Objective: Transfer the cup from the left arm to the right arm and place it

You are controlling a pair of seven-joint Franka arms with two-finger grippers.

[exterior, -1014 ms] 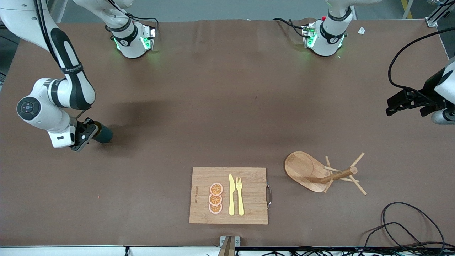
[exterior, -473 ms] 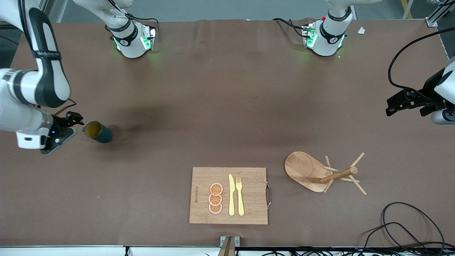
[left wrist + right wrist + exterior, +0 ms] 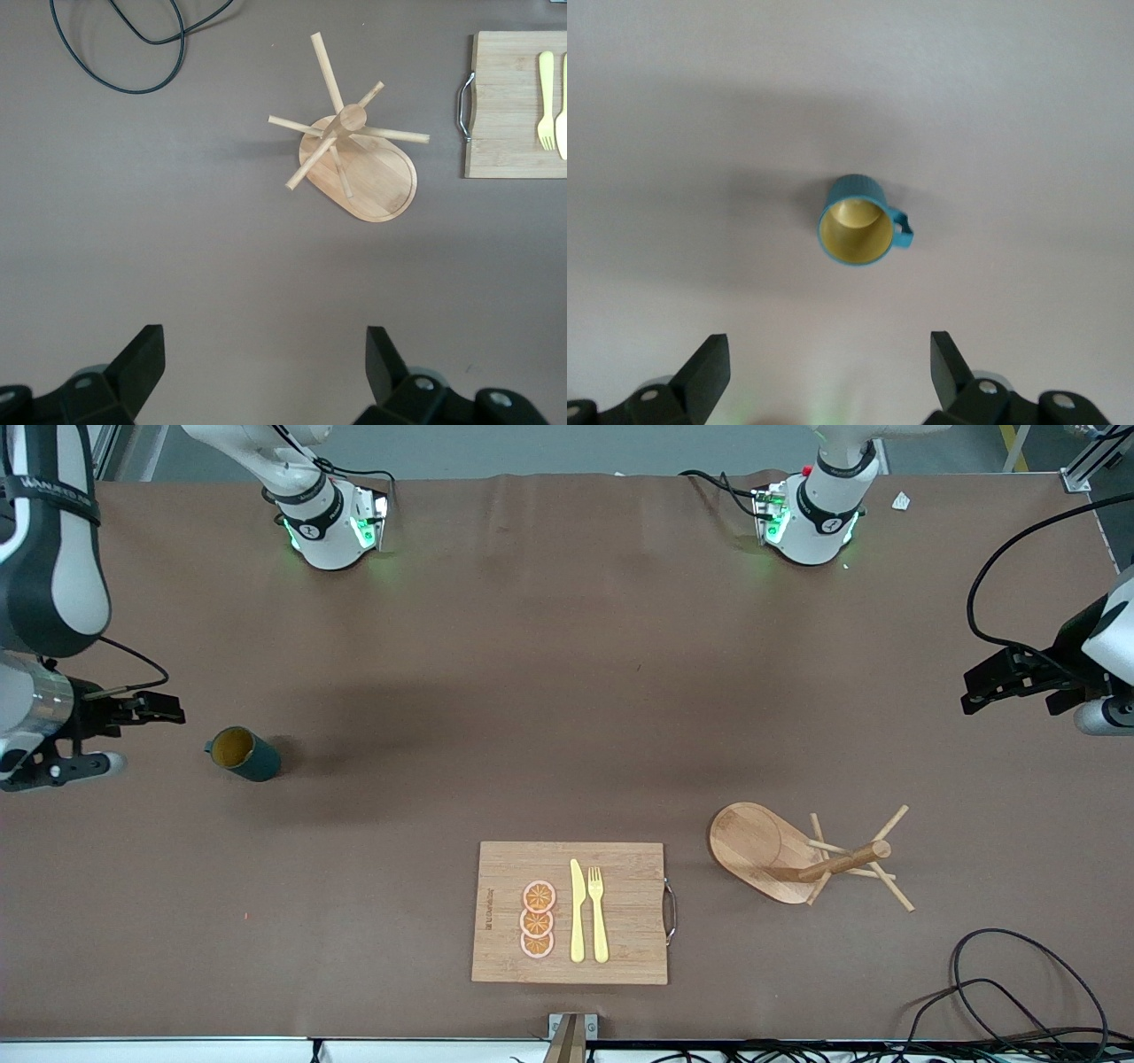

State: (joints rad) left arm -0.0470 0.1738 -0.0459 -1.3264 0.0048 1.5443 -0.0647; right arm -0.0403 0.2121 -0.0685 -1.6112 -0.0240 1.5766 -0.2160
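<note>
The right claw (image 3: 133, 731) hangs with its fingers spread apart and nothing between them, over the desk (image 3: 567, 691) near the edge at the right arm's end; the cup (image 3: 242, 754) stands just beside it on the brown surface, apart from the fingers, upright with its yellow inside showing; in the right wrist view the cup (image 3: 858, 231) sits alone on bare desk with its handle out to one side and the claw (image 3: 829, 372) well clear of it; open surface lies all around the cup, with nothing else near it.

The left claw (image 3: 1010, 686) waits over the edge of the desk at the left arm's end, fingers likewise wide apart and empty (image 3: 266, 367); the wooden mug tree (image 3: 802, 855) stands below it on the desk, nearer to the front camera, its pegs sticking out in several directions from a central post on an oval base; a black cable (image 3: 1019, 983) loops on the desk close to the front edge at that end.

The cutting board (image 3: 571, 912) lies near the middle of the front edge, carrying three orange slices (image 3: 537, 919), a yellow knife (image 3: 577, 911) and a yellow fork (image 3: 598, 914) side by side; the broad middle of the desk between the two arm bases and the board is bare.
</note>
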